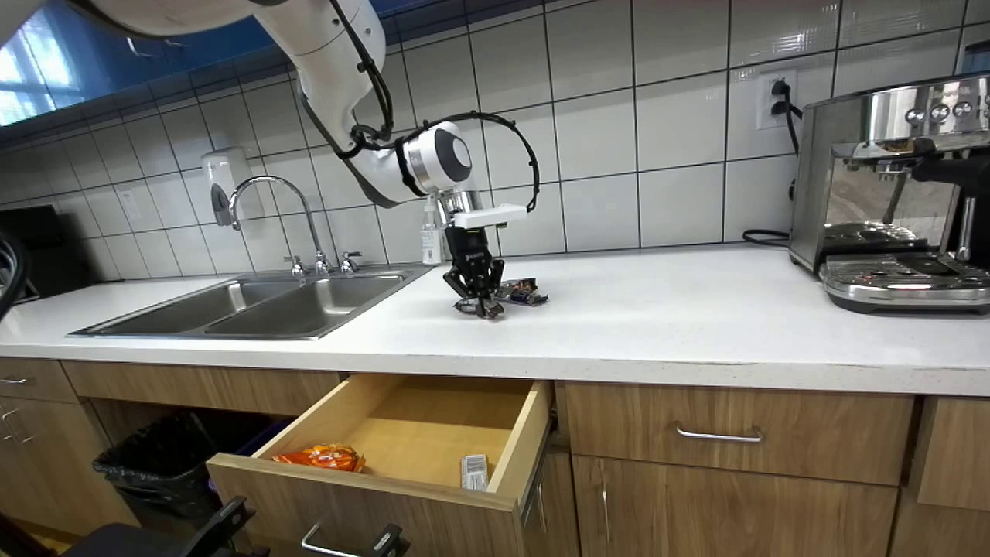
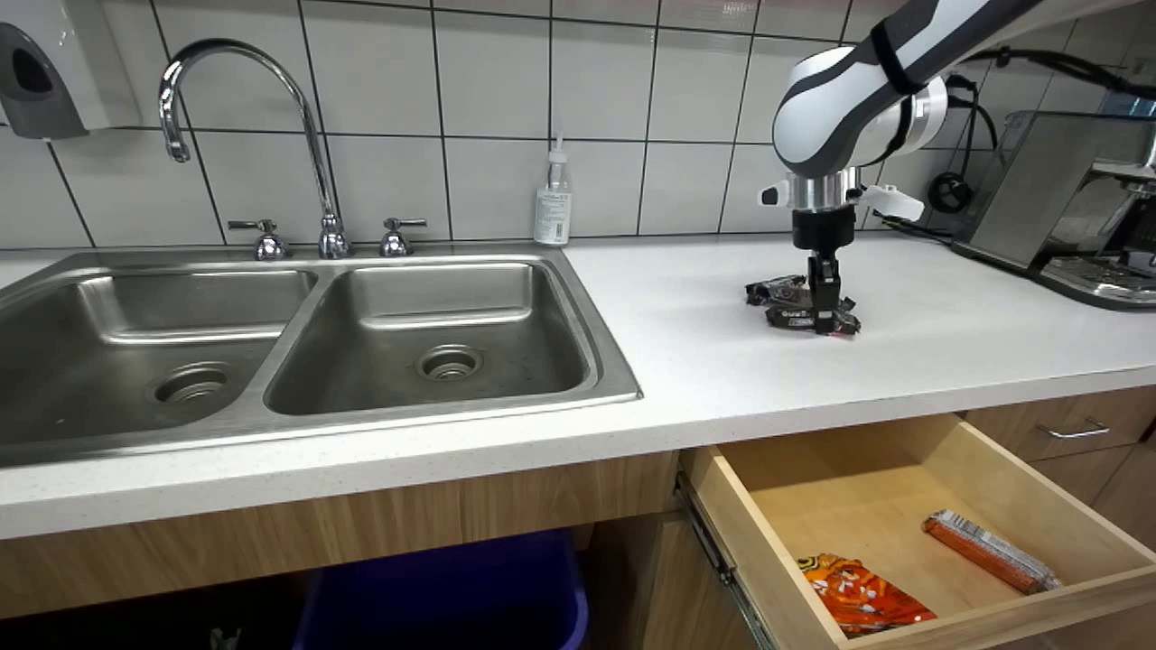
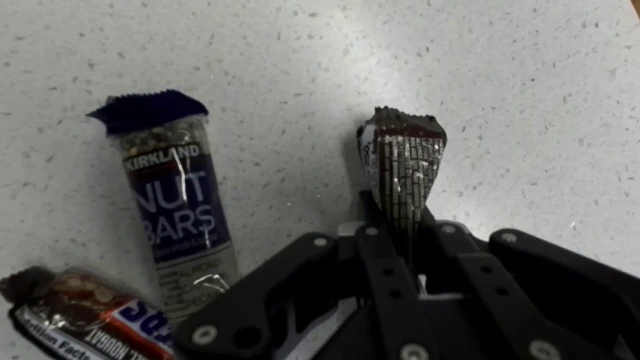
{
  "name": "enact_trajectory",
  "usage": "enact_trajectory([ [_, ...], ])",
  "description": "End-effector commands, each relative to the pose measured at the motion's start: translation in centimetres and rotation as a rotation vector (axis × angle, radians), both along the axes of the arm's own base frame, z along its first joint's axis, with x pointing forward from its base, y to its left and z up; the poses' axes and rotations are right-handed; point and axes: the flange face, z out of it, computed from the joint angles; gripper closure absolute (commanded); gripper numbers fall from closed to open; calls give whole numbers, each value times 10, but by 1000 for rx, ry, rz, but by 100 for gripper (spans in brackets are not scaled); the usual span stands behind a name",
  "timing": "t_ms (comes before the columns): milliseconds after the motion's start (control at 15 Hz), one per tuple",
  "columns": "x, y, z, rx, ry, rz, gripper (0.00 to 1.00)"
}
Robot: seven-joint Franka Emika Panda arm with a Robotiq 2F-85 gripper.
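Observation:
My gripper [image 1: 485, 308] points down at the white countertop [image 1: 657, 309]; it also shows in an exterior view [image 2: 825, 318]. In the wrist view its fingers [image 3: 397, 212] are shut on a dark wrapped bar [image 3: 409, 155], which is pinched and narrowed between them. The bar's free end has a serrated edge and silvery print. It is at or just above the counter; I cannot tell which. To its left lie a blue-and-clear nut bar [image 3: 180, 210] and a brown nougat bar [image 3: 85, 315], partly hidden by the gripper. These wrappers [image 1: 524, 292] sit close behind the gripper.
An open drawer [image 1: 363, 483] below the counter holds an orange bag [image 2: 862, 596] and an orange wrapped bar [image 2: 989, 551]. A double sink [image 2: 623, 384] with a tall faucet [image 2: 316, 144], a pump bottle [image 2: 553, 203] and a coffee machine [image 1: 913, 178] flank the arm.

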Motion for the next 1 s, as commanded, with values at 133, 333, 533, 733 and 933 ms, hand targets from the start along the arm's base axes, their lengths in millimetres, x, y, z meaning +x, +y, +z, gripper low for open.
enact_trajectory([
  [133,-22,4,18,21,-28,40,95],
  [333,-34,6,21,25,-42,45,95],
  [533,-49,9,22,30,-53,51,95],
  [733,-66,13,23,37,-65,55,95],
  [933,-83,16,24,42,-78,57,96],
])
